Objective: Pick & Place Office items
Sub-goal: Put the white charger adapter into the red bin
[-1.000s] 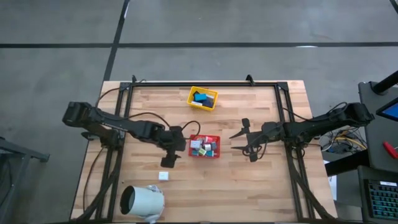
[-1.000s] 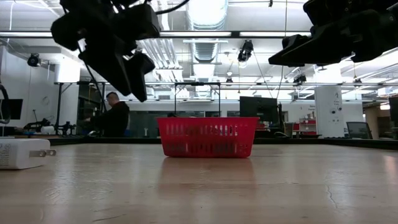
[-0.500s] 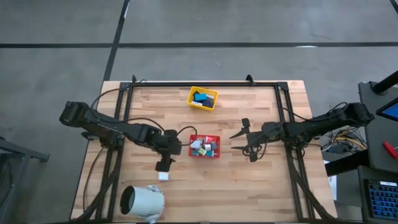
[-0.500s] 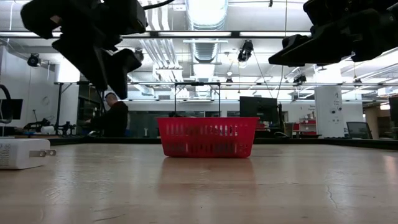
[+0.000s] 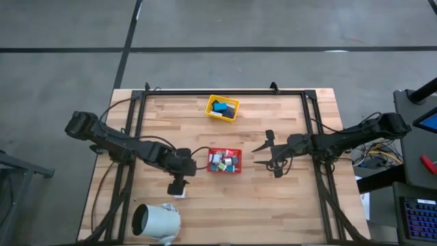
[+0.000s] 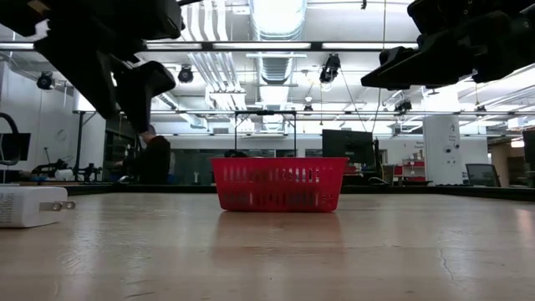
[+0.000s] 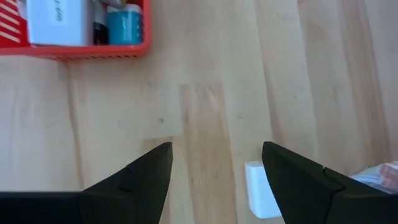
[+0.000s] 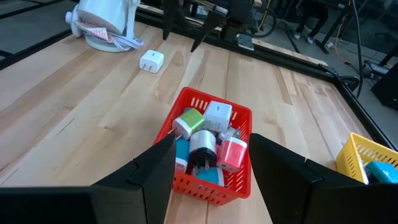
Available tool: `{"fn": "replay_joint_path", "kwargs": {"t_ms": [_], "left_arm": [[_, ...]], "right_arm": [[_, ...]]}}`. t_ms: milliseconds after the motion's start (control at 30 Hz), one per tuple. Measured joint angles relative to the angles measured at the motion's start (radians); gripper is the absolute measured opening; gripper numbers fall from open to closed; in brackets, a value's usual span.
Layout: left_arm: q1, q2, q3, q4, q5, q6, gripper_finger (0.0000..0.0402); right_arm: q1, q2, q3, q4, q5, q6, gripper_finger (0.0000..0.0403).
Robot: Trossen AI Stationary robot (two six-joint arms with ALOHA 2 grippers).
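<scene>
Counts: 2 arms, 2 trays — 1 red tray w/ approx 8 small pieces, 1 yellow tray at its 12 o'clock w/ approx 4; 1 loose white piece; 1 white cylinder.

The surface is pale wood in jointed planks, smooth with a faint satin sheen; the red tray looks like slotted plastic, as does the yellow tray; the office items inside seem smooth, slightly glossy plastic; the white block is matt plastic; both claws' fingers look matt black
</scene>
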Motion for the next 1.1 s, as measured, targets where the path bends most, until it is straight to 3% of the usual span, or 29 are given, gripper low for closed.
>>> {"fn": "replay_joint_path", "kwargs": {"t_ms": [633,1100], "left_arm": [[-0.113,0.057,0.0,-0.007,0.001,-0.186,0.0255],[-0.152,0.115,0.0,0.003,0.082,-0.29,0.0255]], "right_arm": [[0.0,0.0,-0.003,-0.005,0.0,0.018,0.0201],[0.0,0.0,-0.003,-0.024,0.0,0.022,0.0201]]}}
